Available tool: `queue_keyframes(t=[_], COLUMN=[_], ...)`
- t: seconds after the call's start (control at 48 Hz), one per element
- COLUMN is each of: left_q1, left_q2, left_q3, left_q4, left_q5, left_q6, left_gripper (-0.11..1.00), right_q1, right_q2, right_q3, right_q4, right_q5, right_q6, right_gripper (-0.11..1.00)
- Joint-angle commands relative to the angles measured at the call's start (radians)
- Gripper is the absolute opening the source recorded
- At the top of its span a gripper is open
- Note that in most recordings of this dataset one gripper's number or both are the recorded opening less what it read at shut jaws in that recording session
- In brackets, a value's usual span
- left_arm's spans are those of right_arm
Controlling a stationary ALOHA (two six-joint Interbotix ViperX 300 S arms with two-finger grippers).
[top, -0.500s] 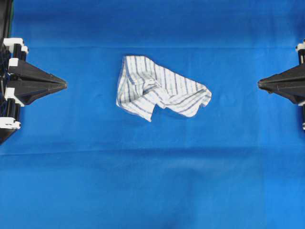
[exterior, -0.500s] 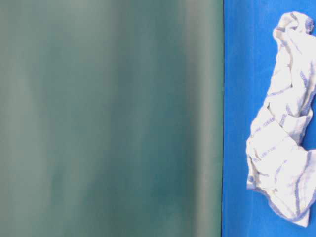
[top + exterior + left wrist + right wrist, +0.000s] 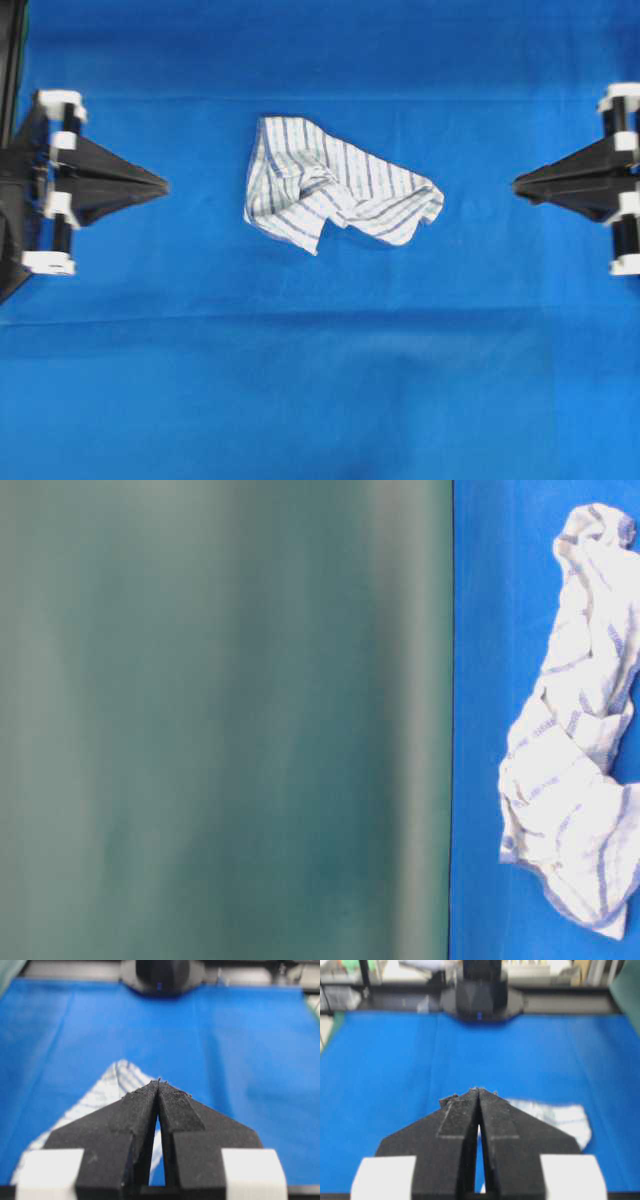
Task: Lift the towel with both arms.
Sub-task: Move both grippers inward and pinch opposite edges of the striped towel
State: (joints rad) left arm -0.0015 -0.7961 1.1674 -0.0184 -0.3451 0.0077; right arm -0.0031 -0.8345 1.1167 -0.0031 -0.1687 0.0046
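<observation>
The towel [image 3: 335,185], white with thin blue and grey stripes, lies crumpled on the blue table cover [image 3: 320,380] near the middle. It also shows at the right edge of the table-level view as the towel [image 3: 575,730]. My left gripper [image 3: 165,185] points at it from the left, shut and empty, a good gap away. My right gripper [image 3: 516,184] faces it from the right, also shut and empty. In the left wrist view the towel [image 3: 107,1087] lies beyond the left gripper [image 3: 159,1081]. In the right wrist view the towel [image 3: 555,1112] lies behind the right gripper [image 3: 478,1090].
A dull green blurred surface [image 3: 220,720] fills the left of the table-level view. The other arm's black base [image 3: 162,975] stands at the far table edge, and likewise a black base [image 3: 481,997] in the right wrist view. Cluttered shelving lies behind it.
Both grippers have slid inward toward the towel, the left one to the right and the right one to the left. The towel has not moved.
</observation>
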Motion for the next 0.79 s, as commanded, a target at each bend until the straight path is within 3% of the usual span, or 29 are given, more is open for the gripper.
queue_keyframes(t=[0.0,0.167,0.208,0.25,0.437,0.521,0.77], left_q1=[-0.002,0.000,-0.002,-0.002,0.000,0.003,0.028], left_q2=[0.054,0.167,0.196,0.225,0.371,0.439,0.646], left_q3=[-0.031,-0.051,-0.054,-0.060,-0.101,-0.121,-0.173], left_q4=[0.000,0.000,0.000,0.000,0.000,0.000,0.000], left_q5=[-0.021,-0.032,-0.031,-0.032,-0.026,-0.028,-0.031], left_q6=[0.002,0.000,0.000,0.000,0.000,0.002,0.002], left_gripper=[0.00,0.01,0.06,0.15,0.71,0.90,0.91], right_q1=[-0.002,-0.003,-0.003,-0.003,-0.003,-0.008,-0.037], right_q2=[0.048,0.175,0.212,0.258,0.456,0.534,0.732], right_q3=[-0.026,-0.035,-0.041,-0.052,-0.118,-0.146,-0.215], right_q4=[0.002,0.008,0.011,0.017,0.025,0.025,0.028], right_q5=[-0.005,-0.006,-0.008,-0.008,0.012,0.023,0.028], right_q6=[0.002,0.006,0.006,0.006,0.006,0.006,0.006], right_gripper=[0.00,0.01,0.01,0.04,0.60,0.63,0.61])
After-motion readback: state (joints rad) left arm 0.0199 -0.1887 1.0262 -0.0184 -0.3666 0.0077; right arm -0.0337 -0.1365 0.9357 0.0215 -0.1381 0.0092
